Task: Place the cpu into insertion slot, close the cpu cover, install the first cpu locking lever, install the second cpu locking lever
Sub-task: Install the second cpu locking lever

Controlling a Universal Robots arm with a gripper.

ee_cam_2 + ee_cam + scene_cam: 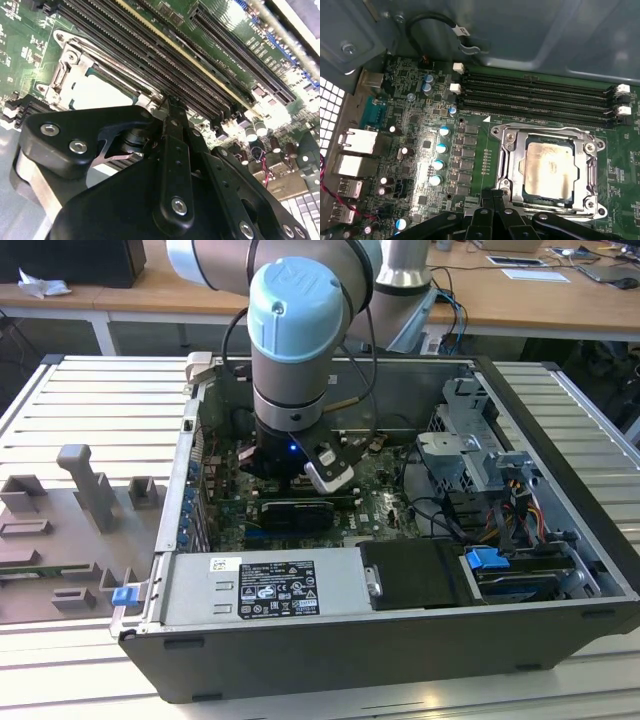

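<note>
Reaching down into an open computer case, the arm's wrist hangs over the middle of the green motherboard in the exterior view. The gripper sits below the pale blue joint, low over the board, with a black graphics card just under it. A power supply lies along the near edge of the case, and a grey fixture plate sits on the table at the exterior view's left.

Second wrist view: the gripper shows its black fingers drawn together to a single narrow tip, clenched on nothing visible. The tip lies at the edge of the insertion slot, next to the long black memory slots. The pale face of the cpu shows inside the socket frame.

First wrist view: the cpu lies flat in the insertion slot, its silvery face showing through the window of the cpu cover, which lies down flat around it. The gripper tip rests at the socket's near edge, touching or just beside the frame; which one cannot be told. Memory slots run along the far side of the socket. Blue-topped capacitors stand in a row beside it.
</note>
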